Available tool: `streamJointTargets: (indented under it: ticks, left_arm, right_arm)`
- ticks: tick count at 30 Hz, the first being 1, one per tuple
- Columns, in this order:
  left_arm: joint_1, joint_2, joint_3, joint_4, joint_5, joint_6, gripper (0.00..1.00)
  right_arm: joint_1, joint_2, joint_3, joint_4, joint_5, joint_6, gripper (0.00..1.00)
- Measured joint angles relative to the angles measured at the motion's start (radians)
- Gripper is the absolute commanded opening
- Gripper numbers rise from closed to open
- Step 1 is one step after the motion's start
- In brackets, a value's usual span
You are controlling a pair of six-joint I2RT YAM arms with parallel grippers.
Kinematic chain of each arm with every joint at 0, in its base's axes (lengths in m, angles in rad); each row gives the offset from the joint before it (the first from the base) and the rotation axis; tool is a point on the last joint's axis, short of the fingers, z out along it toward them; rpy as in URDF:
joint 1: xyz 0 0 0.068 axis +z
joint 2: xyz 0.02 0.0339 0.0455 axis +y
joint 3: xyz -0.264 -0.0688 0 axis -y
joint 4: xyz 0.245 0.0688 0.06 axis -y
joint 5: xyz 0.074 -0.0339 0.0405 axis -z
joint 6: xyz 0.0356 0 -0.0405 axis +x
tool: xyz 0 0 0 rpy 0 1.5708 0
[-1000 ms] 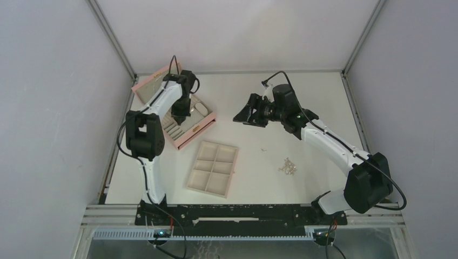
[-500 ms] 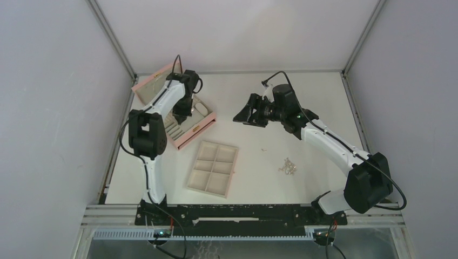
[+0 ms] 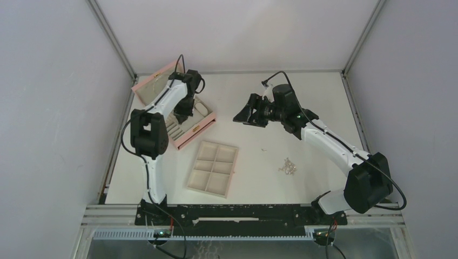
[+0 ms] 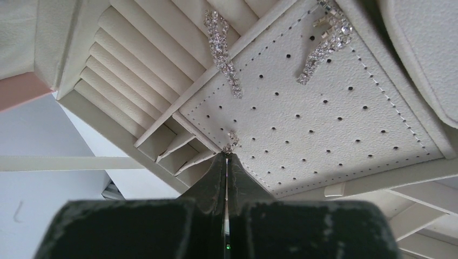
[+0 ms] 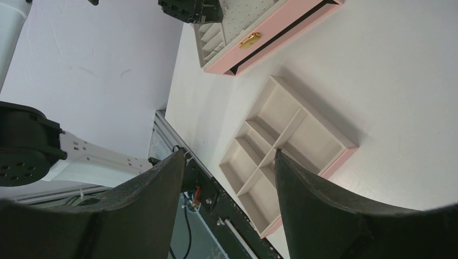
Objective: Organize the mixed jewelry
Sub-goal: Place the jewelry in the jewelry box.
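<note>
Left gripper [image 4: 227,157], clamped shut, reached into the open pink box [image 3: 197,131]; right gripper [image 3: 247,116] hung above the table [image 3: 237,86], jaws wide apart. A beige tray [image 3: 213,168] lay before the box, a heap of silver jewelry [image 3: 288,167] to its right. Two long sparkling earrings [image 4: 222,51] lay in the box; a tiny sparkling piece [image 4: 232,142] touched the left gripper's tip.

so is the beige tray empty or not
Empty: all six compartments of the beige tray look bare from above.

One tray [image 3: 206,181], one box [image 3: 197,129], one cluster [image 3: 288,167]
</note>
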Motion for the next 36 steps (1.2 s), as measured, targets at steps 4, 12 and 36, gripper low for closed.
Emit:
streamJointTargets:
  ticks: [4, 12, 36]
  left_arm:
    - [-0.003, 0.006, 0.012, -0.007, -0.001, 0.000, 0.00]
    - [-0.021, 0.021, 0.041, -0.006, 0.009, 0.007, 0.00]
    - [-0.033, 0.033, 0.043, 0.010, 0.018, 0.003, 0.00]
  right_arm:
    - [0.000, 0.000, 0.000, 0.000, 0.000, -0.002, 0.71]
    - [0.000, 0.000, 0.000, -0.001, 0.000, -0.003, 0.71]
    - [0.000, 0.000, 0.000, -0.001, 0.000, -0.003, 0.71]
